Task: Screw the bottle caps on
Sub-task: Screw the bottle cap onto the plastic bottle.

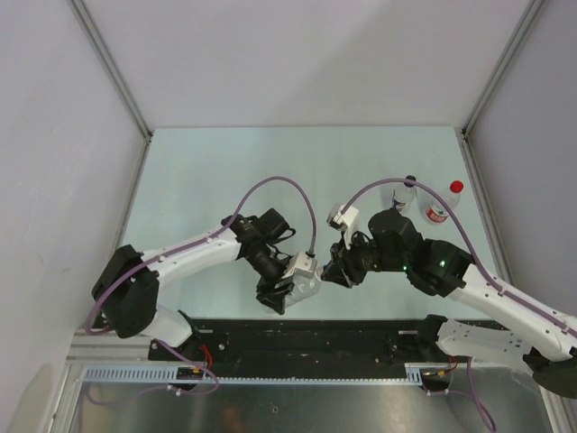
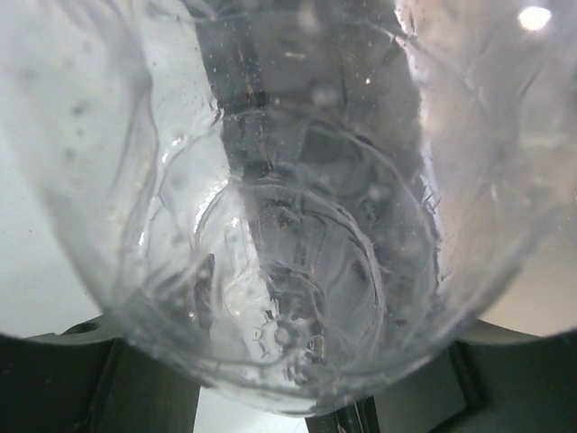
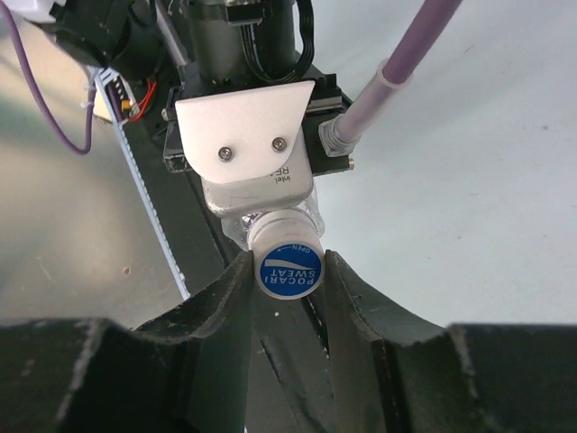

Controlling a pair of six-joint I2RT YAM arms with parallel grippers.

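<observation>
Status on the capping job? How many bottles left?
Looks done: far right, the labelled bottle wears the red cap, the neighbour bottle the black cap. In hand: left end effector holds the third bottle, right end effector pinches its blue-topped cap. Left: seating that cap; how tight it is, I cannot tell.

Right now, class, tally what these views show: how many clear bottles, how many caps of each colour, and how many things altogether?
clear bottles: 3
red cap: 1
black cap: 1
white cap, blue top: 1
Total: 6
</observation>
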